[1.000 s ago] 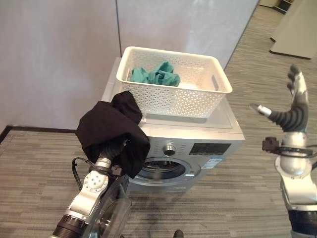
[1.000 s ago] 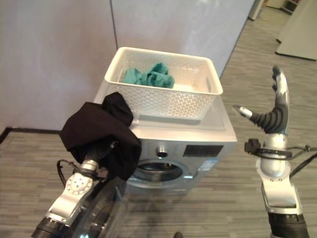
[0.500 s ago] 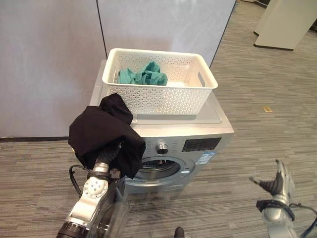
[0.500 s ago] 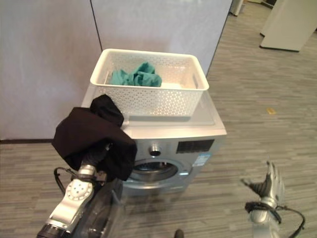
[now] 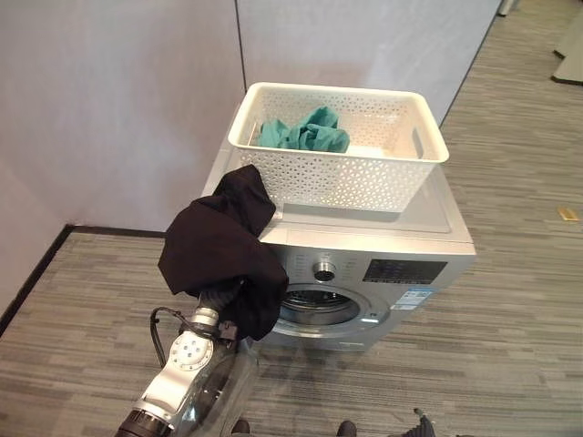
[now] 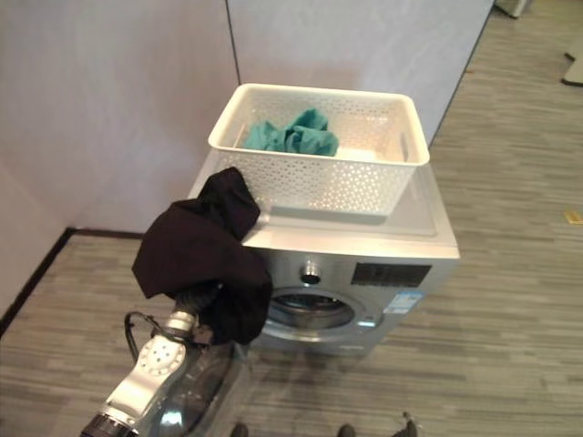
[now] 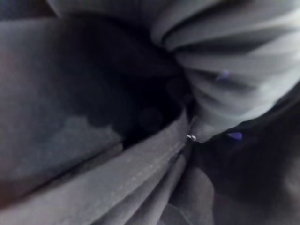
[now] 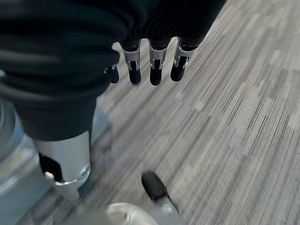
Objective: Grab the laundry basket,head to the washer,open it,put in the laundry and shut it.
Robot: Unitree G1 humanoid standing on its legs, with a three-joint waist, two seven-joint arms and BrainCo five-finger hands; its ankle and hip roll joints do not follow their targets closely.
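A white perforated laundry basket point(image 5: 346, 177) stands on top of the silver washer point(image 5: 401, 248), with teal clothes point(image 5: 310, 133) inside it. The washer's round opening point(image 5: 321, 306) is uncovered and its clear door point(image 5: 217, 401) hangs open at the lower left. A black garment point(image 5: 219, 253) is draped over the end of my left arm point(image 5: 189, 351), level with the washer's front left corner. It covers my left hand; the left wrist view has dark cloth folds point(image 7: 117, 154) right against it. My right hand point(image 8: 156, 63) hangs low over the floor, fingers straight and empty.
Grey partition walls point(image 5: 118, 100) stand behind and left of the washer, with a dark skirting strip point(image 5: 32, 273) along the floor. Striped grey flooring point(image 5: 528, 337) lies open to the right, with a small yellowish object point(image 5: 567, 214) on it.
My right hand has dropped from raised at the right to below the eye views. The camera has shifted. The left arm with the black garment holds its place by the washer.
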